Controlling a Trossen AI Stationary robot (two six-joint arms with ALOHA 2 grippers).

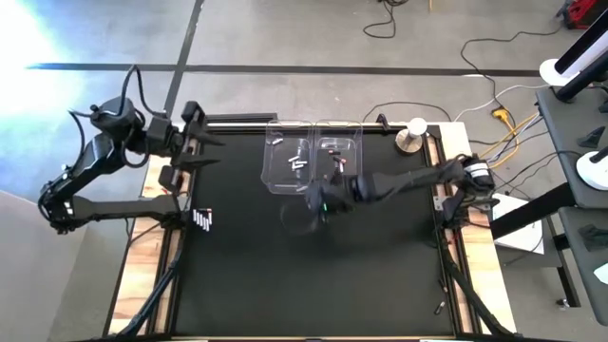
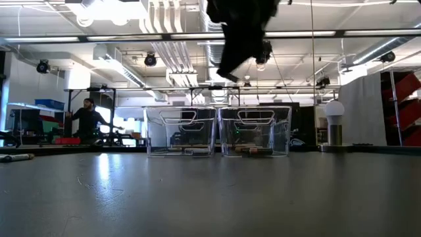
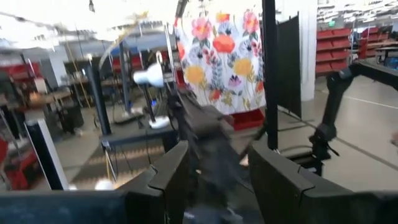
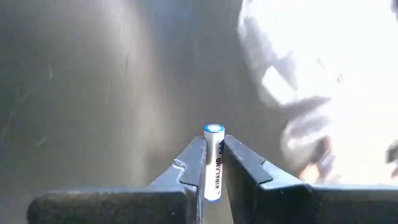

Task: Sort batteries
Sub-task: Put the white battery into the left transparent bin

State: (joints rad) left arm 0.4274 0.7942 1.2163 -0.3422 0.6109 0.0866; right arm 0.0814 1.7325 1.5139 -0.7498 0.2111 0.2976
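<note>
I am holding a small silvery-white cylindrical battery (image 4: 213,160) upright between the fingers of the right gripper (image 4: 212,163), pinched narrowly around its middle with the blue-ringed end standing clear above the tips. In the high view the right gripper (image 1: 318,201) is hanging above the black table (image 1: 285,285), just in front of the two clear rectangular plastic bins (image 1: 313,157) that are standing side by side at the back. The left gripper (image 3: 214,180) is waiting off the table's left edge with its fingers apart and nothing between them.

To do this step well, I judge I should be carrying the cell level over the rim of the matching bin, keeping it high enough to clear the wall, and letting go only once it is well inside, so it is not bouncing off the edge.

A small cluster of unsorted batteries (image 1: 203,220) is lying near the table's left edge, well apart from the bins. A round silver-and-white knob object (image 1: 412,136) is sitting at the back right corner, beside the right-hand bin, so I am planning to approach from the front, where the table is giving plenty of open room.
</note>
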